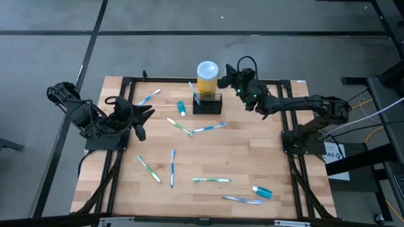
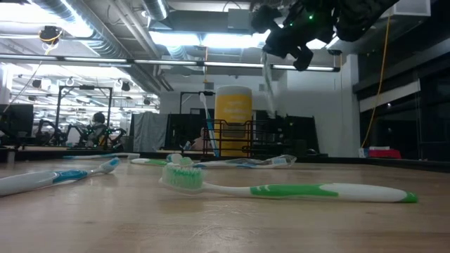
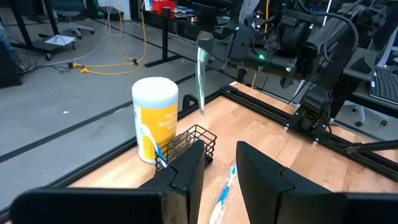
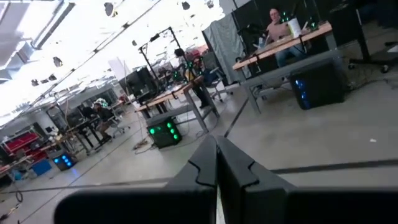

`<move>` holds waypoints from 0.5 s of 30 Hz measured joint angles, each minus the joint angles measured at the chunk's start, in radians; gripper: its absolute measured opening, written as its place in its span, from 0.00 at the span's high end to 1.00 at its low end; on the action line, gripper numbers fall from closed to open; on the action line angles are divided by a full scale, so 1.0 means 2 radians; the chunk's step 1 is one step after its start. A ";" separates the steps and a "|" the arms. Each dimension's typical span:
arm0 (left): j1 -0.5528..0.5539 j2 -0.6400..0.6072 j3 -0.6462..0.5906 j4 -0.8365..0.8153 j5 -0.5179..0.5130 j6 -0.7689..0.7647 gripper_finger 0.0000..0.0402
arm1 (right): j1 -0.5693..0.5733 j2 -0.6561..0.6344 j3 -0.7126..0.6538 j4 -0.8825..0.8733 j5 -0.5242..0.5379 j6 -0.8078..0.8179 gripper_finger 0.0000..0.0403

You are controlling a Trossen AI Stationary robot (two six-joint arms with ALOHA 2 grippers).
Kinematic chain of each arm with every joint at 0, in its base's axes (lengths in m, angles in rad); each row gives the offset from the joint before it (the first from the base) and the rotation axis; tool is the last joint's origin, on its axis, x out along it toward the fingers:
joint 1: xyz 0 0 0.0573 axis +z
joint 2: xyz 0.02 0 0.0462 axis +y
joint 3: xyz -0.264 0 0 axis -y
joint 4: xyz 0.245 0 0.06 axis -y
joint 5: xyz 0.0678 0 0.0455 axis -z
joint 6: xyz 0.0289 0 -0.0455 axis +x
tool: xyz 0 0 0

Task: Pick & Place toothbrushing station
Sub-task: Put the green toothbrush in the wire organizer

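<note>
**Brush carried above the holder**

High view: the right gripper (image 1: pixel 228 78) hung just beside the holder (image 1: pixel 207 103), fingers closed on a toothbrush (image 3: pixel 201 78); the left gripper (image 1: pixel 142 120) waited well left of the holder, fingers partly open, empty.

Low view: the brush dangled above the holder.

Left wrist view: next, I judged, lowering the brush into the holder.

I'm seeing a black wire-mesh toothbrushing station (image 1: pixel 207 103) on pale striped wood planks of the table (image 1: pixel 252 157), a yellow cylinder (image 1: pixel 207 78) with white top at its twelve o'clock, and green-and-white toothbrushes (image 1: pixel 211 180), blue-and-white ones (image 1: pixel 172 166) scattered about.
</note>
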 joint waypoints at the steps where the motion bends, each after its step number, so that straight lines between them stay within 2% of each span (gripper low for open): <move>1: 0.000 0.000 0.000 0.000 0.000 0.000 0.78 | 0.002 0.000 0.000 -0.001 0.000 0.001 1.00; 15: 0.000 0.000 0.000 0.000 0.000 0.000 0.78 | 0.024 0.000 0.000 -0.032 0.016 0.001 1.00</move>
